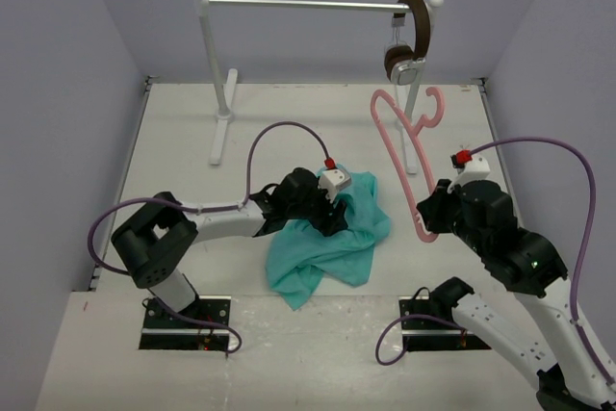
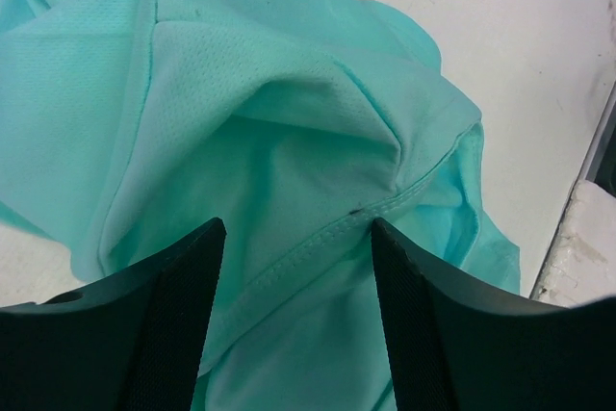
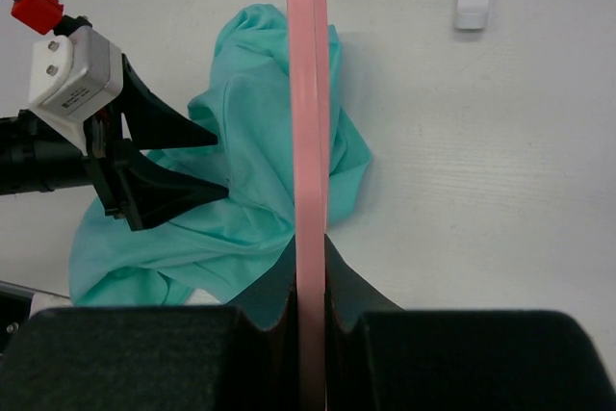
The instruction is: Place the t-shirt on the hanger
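The hanger (image 3: 308,93) juts straight out from the right gripper (image 3: 310,271), its long pink bar pointing away from the arm with the hook at the far end. The jaws are clamped tight on the bar's near end. The t-shirt (image 1: 332,247) lies crumpled on the table (image 1: 192,141) right under the left gripper (image 2: 296,230), whose fingers stand apart astride a raised, seamed fold without pinching it.

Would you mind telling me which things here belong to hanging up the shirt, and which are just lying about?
In the job: t-shirt; hanger; left claw, open over the t-shirt; right claw, shut on the hanger.
Just there: headphones; clothes rail that they hang on.
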Available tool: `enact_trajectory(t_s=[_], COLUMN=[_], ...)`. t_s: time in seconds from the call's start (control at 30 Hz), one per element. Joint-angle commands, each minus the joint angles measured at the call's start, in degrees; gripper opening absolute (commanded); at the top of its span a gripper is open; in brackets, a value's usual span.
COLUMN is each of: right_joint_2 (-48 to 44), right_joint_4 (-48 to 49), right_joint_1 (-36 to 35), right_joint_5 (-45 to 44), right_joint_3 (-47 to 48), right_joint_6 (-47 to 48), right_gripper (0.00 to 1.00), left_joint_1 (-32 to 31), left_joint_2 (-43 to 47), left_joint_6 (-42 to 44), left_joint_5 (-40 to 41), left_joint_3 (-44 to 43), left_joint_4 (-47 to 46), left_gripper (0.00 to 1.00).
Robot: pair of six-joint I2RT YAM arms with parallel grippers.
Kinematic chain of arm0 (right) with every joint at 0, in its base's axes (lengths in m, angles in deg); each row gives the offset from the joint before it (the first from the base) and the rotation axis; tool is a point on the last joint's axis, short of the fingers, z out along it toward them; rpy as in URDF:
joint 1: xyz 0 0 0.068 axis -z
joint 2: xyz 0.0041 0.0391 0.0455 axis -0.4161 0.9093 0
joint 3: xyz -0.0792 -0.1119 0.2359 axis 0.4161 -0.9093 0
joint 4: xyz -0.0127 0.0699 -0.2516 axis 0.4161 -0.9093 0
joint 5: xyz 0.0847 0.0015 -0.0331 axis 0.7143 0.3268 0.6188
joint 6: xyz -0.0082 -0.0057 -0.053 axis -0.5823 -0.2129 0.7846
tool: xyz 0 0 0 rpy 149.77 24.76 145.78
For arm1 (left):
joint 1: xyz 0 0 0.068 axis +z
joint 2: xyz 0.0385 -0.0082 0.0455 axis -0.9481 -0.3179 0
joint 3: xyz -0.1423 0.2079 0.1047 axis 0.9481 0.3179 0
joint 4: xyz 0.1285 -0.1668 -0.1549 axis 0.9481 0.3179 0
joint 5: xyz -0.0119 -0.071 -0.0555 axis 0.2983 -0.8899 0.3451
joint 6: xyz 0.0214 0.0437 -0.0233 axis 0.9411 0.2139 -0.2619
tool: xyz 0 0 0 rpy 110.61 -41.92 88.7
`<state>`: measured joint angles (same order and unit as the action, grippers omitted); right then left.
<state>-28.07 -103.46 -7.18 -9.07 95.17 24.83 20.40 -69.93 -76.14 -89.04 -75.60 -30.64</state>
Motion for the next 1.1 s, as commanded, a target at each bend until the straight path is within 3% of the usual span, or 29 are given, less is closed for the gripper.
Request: enact_trajectory(t_s=[0.0,0.2,0.27,0.43,0.5,0.67,0.9,1.07], right_joint_2=[-0.4,0.1,0.2,0.3,0.0,-0.6,-1.4,-2.1], right_joint_4=[2.4,3.0,3.4,3.2,2.9,1.7,-0.4,-1.2], right_joint_1=[-0.1,-0.1,-0.1,-0.1,-0.1,-0.1,-0.1,-0.1], right_joint_5=[-0.2,0.3,0.7,0.9,0.9,0.4,4.2,5.1], right_joint_3=[0.2,-0.4,-0.7,-0.8,-0.7,0.1,1.6,2.4], right_joint_6=[1.0,1.1,1.0,1.1,1.1,1.0,0.7,0.9], right_gripper=[0.01,0.01,0.01,0.01,0.01,0.01,0.02,0.03], left_joint_1=[-0.9,-1.0,-1.0,-1.0,-1.0,-1.0,-0.9,-0.6], left_joint_2=[-1.0,-1.4,-1.6,-2.7,-3.2,-4.0,-2.3,-0.5], left_joint_6=[0.7,1.2,1.4,2.0,2.2,1.6,-0.1,0.2], left_joint_5=[-1.7,-2.2,-2.1,-2.2,-2.3,-1.4,8.2,11.2], left_joint_3=[-3.2,-3.4,-3.8,-4.7,-5.4,-6.4,-11.0,-13.6], left_joint_4=[-3.1,-3.9,-3.8,-3.1,-2.8,-2.6,3.9,7.5], left_gripper=[0.65,0.68,0.64,0.46,0.28,0.0,0.02,0.13])
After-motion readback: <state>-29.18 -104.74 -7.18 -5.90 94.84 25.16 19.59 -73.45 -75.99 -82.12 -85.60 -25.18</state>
